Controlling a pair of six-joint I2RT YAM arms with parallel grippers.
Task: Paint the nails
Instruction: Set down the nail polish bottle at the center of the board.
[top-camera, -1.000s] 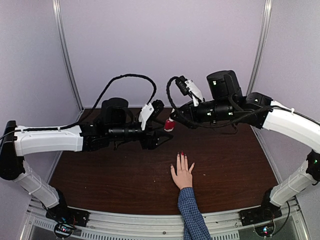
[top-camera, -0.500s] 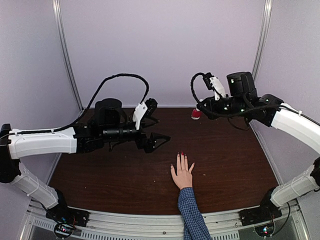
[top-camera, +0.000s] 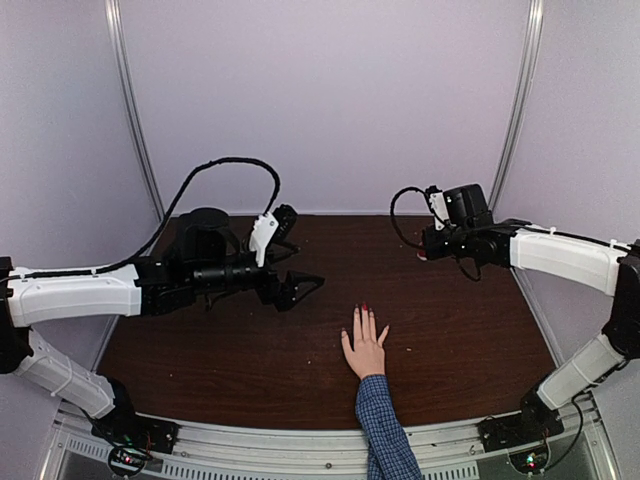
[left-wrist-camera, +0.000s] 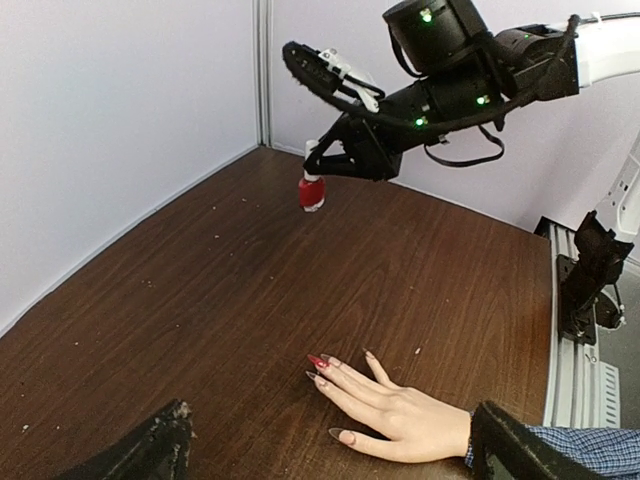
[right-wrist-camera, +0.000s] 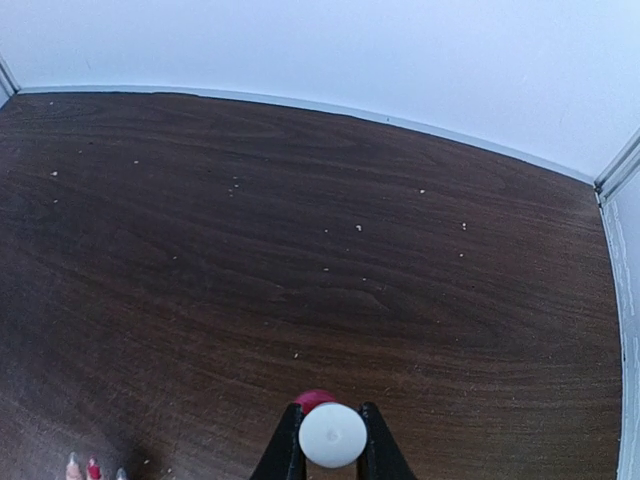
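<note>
A human hand (top-camera: 366, 348) lies flat, palm down, on my dark wooden counter (top-camera: 460, 330), near the front edge and a little right of centre, its wrist in a blue checked sleeve (top-camera: 385, 435). The nails (left-wrist-camera: 318, 361) point toward the back wall; in my left wrist view two of the long fingers carry dark red polish, while the thumb nail looks pale.

My left gripper (top-camera: 303, 285) hangs above the counter to the left of the hand and somewhat behind it, jaws spread wide and holding nothing. In its own camera the two dark fingertips (left-wrist-camera: 150, 450) frame the lower corners, with the nails between them and further ahead, apart from both.

My right gripper (top-camera: 424, 254) is over the right rear part of the counter, well apart from the hand. Its jaws are pinched narrow on the white cap (right-wrist-camera: 332, 436) of a small red polish bottle (left-wrist-camera: 312, 192), which hangs below them above the wood. In my right wrist view the red fingertips just peek in at the lower left corner, far to the side of the bottle.
</note>
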